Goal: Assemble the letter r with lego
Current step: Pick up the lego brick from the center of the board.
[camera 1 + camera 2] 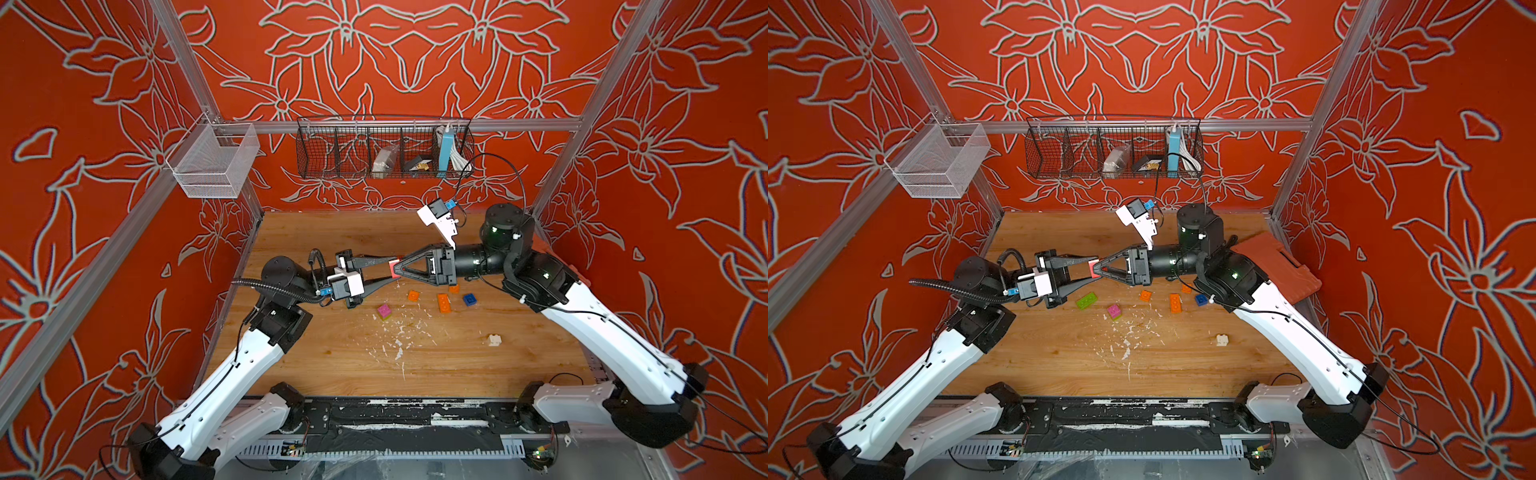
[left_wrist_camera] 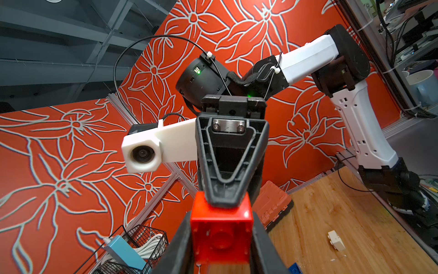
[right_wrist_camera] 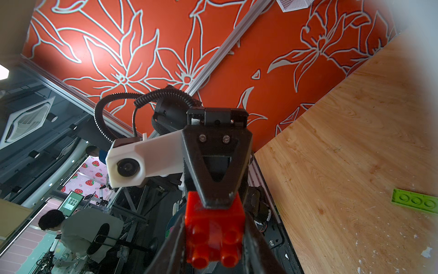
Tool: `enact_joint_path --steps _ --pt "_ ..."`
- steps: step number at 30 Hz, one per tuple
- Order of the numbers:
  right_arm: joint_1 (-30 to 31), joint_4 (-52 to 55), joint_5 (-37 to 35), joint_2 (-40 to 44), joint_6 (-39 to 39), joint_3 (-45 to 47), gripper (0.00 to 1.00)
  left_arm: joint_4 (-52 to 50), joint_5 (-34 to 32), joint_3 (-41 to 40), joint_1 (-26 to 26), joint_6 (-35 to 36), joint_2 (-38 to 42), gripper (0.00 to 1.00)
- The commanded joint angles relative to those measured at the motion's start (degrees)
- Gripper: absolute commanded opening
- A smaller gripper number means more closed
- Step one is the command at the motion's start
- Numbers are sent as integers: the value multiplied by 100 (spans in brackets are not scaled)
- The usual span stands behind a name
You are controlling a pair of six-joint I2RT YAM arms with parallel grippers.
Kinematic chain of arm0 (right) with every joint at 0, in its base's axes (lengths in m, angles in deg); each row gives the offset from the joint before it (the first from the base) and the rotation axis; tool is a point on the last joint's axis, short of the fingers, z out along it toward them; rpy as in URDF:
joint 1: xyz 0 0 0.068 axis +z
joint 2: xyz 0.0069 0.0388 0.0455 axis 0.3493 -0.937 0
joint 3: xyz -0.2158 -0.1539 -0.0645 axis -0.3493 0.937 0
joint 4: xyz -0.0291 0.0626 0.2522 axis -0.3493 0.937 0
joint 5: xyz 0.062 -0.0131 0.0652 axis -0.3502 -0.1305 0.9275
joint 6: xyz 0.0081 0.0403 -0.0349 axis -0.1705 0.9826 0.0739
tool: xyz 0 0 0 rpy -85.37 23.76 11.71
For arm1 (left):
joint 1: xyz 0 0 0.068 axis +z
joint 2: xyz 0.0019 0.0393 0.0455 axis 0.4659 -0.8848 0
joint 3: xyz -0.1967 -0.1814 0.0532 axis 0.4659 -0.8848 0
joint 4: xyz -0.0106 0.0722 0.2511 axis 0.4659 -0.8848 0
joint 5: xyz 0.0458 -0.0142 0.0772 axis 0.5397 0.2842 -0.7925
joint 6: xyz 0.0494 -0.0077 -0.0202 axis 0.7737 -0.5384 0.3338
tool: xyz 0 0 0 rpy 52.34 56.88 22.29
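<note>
**Both grippers clamp one red lego piece above the table**

The left gripper (image 1: 390, 270) and the right gripper (image 1: 1099, 267) meet tip to tip over the middle of the wooden table (image 1: 332, 361). Between them is a red lego piece (image 2: 220, 234), held clear of the surface. In the left wrist view the left arm's jaws are closed against two opposite sides of the piece, whose hollow underside faces that camera. The right gripper's narrow tip presses on its far end. In the right wrist view the same piece shows its studs, pinched between the right arm's closed jaws. It is not clear whether the piece is one brick or two joined.

The other lego lies loose on the table, nearer the robot's base than the held piece:
- a lime green plate (image 1: 1087, 300) just beside the left gripper
- a pink brick (image 1: 1113, 311)
- a small orange brick (image 1: 1145, 295)
- a longer orange brick (image 1: 1175, 302)
- a blue brick (image 1: 1201, 299)
- a white brick (image 1: 1222, 340), well apart from the rest

White flecks (image 1: 399, 332) dot the wood. An orange-red case (image 1: 1279, 266) lies at the table's right edge. A black wire basket (image 1: 316, 149) on the back rail holds a light blue box (image 1: 445, 151). The right wrist view shows a screen (image 3: 71, 204) outside the rig, and it is too small to read.
</note>
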Motion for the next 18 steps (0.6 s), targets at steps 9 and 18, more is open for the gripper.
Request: enact_joint_path --steps 9,18 --pt "25 968 -1950 691 -1034 167 1 -1644 -325 76 -57 -404 264 98" --pt "28 2071 -3473 792 -2073 677 0 -3146 -2705 -609 -67 -2745 948 99"
